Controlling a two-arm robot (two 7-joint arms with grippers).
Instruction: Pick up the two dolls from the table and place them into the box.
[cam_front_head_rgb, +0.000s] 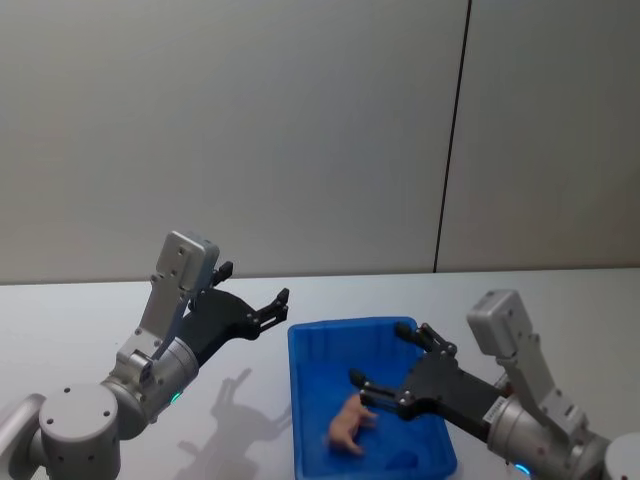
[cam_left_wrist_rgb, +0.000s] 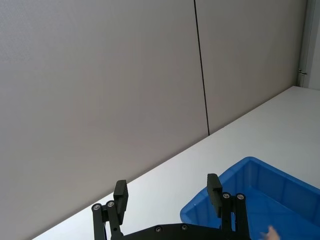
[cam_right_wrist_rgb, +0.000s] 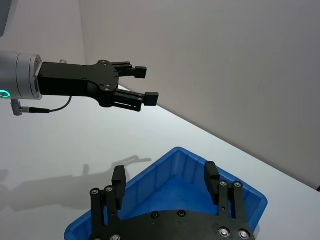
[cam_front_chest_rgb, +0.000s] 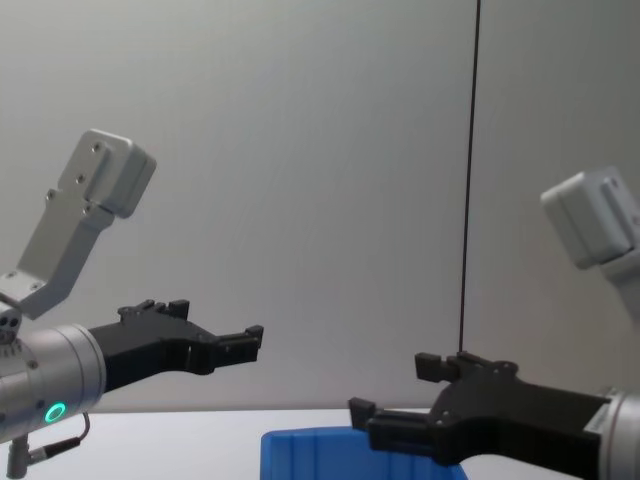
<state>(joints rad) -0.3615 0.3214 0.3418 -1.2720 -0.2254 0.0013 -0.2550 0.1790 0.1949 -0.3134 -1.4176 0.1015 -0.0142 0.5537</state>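
Box (cam_front_head_rgb: 297, 400), bright blue, sits on the white worktop (cam_front_head_rgb: 70, 320) at lower centre of the head view, a pink doll (cam_front_head_rgb: 347, 425) inside it. The right hand (cam_front_head_rgb: 380, 352), spread wide and empty, hangs over the box; the left hand (cam_front_head_rgb: 254, 282), equally wide and empty, hovers above the worktop just left of its rim.

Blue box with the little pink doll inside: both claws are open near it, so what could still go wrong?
1. The right gripper hangs open over the box, close to the doll. If it swings away low, a finger might clip the rim and shove the box.
2. The left gripper is open by the box's far left corner. If both arms move inward together, they could bump.
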